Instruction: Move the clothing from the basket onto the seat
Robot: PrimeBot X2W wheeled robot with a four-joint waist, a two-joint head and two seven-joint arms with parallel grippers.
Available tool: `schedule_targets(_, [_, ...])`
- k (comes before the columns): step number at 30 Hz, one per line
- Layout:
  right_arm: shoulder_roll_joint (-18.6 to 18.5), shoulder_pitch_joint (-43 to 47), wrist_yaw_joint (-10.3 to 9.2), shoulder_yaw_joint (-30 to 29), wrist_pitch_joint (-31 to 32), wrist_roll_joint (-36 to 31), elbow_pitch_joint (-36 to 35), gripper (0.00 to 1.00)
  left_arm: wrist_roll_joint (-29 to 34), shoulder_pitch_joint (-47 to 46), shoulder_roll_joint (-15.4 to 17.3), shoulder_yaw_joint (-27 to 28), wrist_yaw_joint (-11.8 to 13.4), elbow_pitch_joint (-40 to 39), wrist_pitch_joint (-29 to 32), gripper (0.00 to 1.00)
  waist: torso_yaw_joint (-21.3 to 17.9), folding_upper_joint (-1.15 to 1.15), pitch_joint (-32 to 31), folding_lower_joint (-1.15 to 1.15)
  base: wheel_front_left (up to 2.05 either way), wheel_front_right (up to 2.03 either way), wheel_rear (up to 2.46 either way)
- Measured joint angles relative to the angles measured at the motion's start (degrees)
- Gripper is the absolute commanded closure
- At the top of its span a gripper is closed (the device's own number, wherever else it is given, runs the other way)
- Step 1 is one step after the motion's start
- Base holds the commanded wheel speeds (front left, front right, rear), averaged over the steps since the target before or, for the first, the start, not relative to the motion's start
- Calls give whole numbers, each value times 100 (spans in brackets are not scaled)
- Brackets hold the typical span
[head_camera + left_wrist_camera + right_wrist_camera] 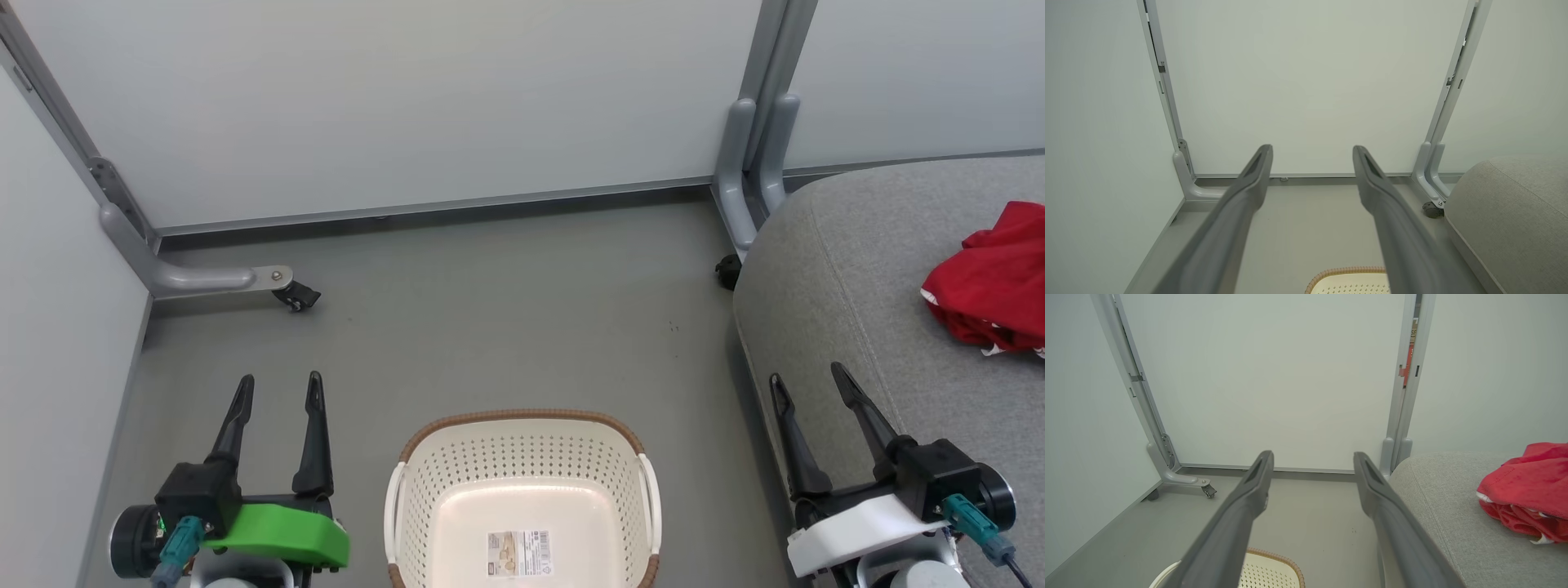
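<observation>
Basket (522, 415) holds just a label (519, 554), left gripper (279, 380) and right gripper (807, 371) flanking it, both spread wide, gripping nothing. Beyond it, rightward, clothing (992, 282) lies bunched on the seat (849, 327) — soft, light, limp; a raised fold looks best to pinch.

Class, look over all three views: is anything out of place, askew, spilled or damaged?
Nothing looks damaged or spilled. The one untidy thing is the clothing, a crumpled red heap on the seat. The basket stands upright on the floor, holding just a label. The left gripper and right gripper hang open, empty.
</observation>
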Motion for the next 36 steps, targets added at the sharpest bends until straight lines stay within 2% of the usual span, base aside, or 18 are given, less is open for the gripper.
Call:
schedule_targets(2, [0,-1,0,0,0,1,5,0,4,0,0,4,11,3,0,0,-6,0,-3,0,0,0,0])
schedule_targets(3, [3,4,0,1,0,0,22,100,3,1,-1,2,12,20,0,100,-9,0,-4,0,0,0,0])
schedule_targets(9, [46,112,0,27,25,97,286,100,-81,87,-21,-15,11,321,54,100,-13,0,-3,0,0,0,0])
schedule_targets(36, [-47,-44,0,-97,614,2985,504,100,-2741,63,-26,307,-67,305,749,100,-91,0,21,0,0,0,0])
